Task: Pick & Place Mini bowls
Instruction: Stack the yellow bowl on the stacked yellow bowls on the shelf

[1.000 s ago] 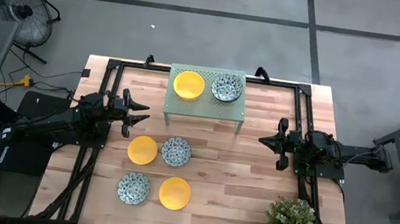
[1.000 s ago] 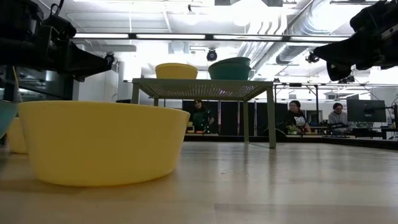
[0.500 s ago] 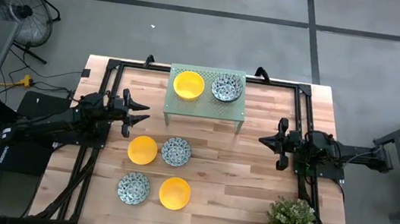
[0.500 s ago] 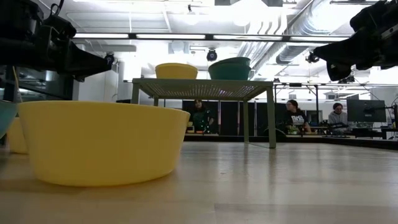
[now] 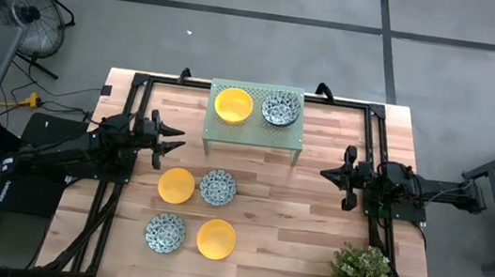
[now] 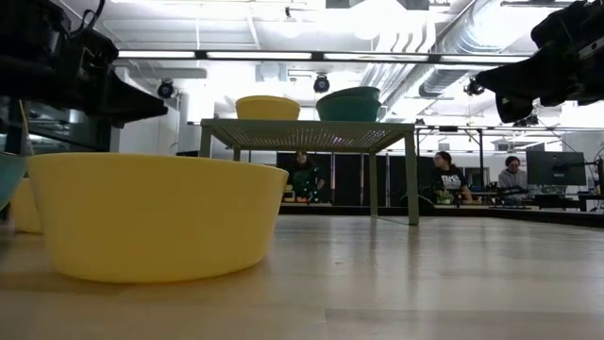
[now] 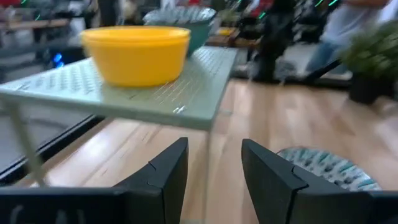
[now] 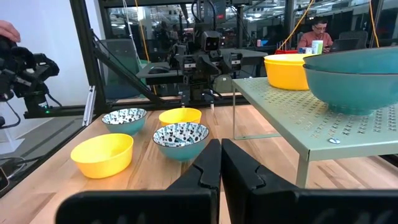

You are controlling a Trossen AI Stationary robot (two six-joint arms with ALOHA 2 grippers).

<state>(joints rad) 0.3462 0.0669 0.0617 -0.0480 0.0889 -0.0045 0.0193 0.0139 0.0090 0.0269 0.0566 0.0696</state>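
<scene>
Left gripper [image 5: 175,138]: hung spread and empty, left of rack [image 5: 255,131].
Right gripper [image 5: 326,175]: clenched, empty, right side.
Bowls: two on rack, four on table [image 5: 312,227].

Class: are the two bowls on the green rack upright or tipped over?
Upright. The yellow bowl and the patterned bowl show their open insides from above on the rack; the low view shows level rims.

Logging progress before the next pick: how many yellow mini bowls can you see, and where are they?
3. One yellow bowl sits on the green rack; two on the table: one left of centre, one nearer the front edge. None looks hidden.
</scene>
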